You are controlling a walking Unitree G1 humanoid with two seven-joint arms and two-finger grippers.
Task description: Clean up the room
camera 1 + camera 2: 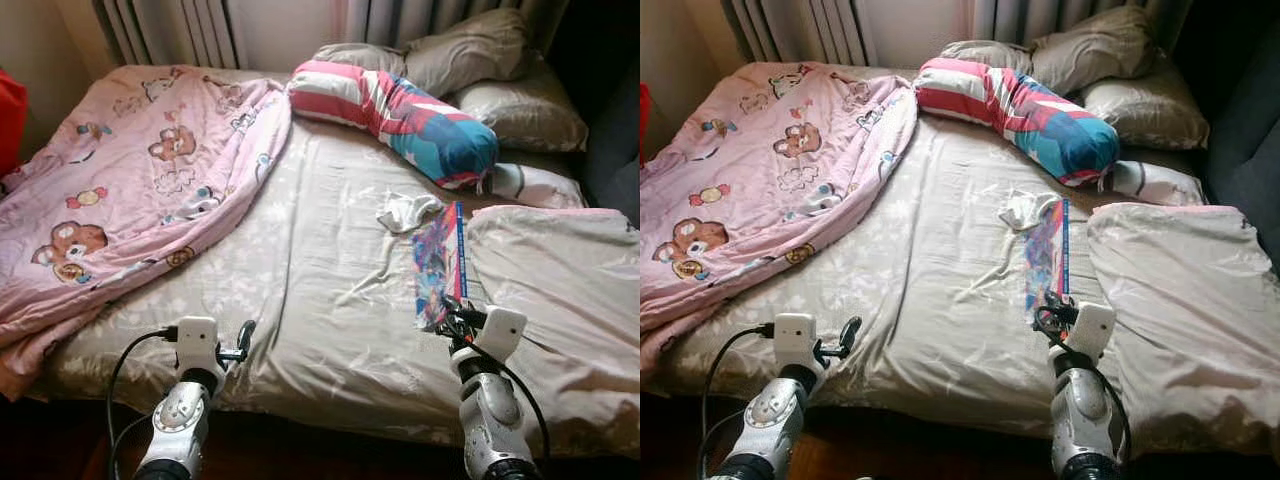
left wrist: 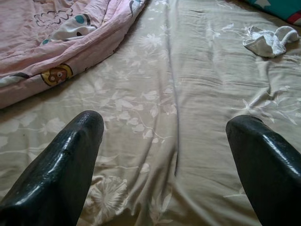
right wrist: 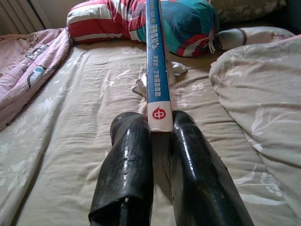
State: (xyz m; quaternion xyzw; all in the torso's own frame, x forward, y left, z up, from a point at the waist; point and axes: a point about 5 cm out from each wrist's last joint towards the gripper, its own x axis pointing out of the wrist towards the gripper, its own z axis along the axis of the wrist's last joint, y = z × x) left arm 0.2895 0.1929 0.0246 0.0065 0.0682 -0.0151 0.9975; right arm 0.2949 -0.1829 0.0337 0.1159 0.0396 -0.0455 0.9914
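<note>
Beige sheet (image 1: 300,270) with a pale leaf print covers the bed, and most of the things lie on it. The right tool (image 3: 160,123) is at the near edge of the bed, and its two black fingers (image 3: 129,160) are closed on the lower end of a thin book (image 1: 440,262). The book has a blue spine with a red mark at the bottom and a colourful cover. It is held up off the bed and points away from the robot, above the sheet. Just beyond its far end lies a small white cloth (image 1: 408,211), crumpled; it may be a sock, but the view is too poor to say.

The left tool (image 1: 240,345) hovers near the front edge of the bed on the robot's left, and its fingers (image 2: 61,169) are spread wide with nothing between them.

A pink blanket (image 1: 130,180) with cartoon bears is bunched on the left part of the bed. At the head of the bed lies a long bolster (image 1: 400,110) in red, white and blue-green, and grey pillows (image 1: 500,80) are behind it. A beige duvet (image 1: 560,290) lies folded on the right side, just beside the book.
</note>
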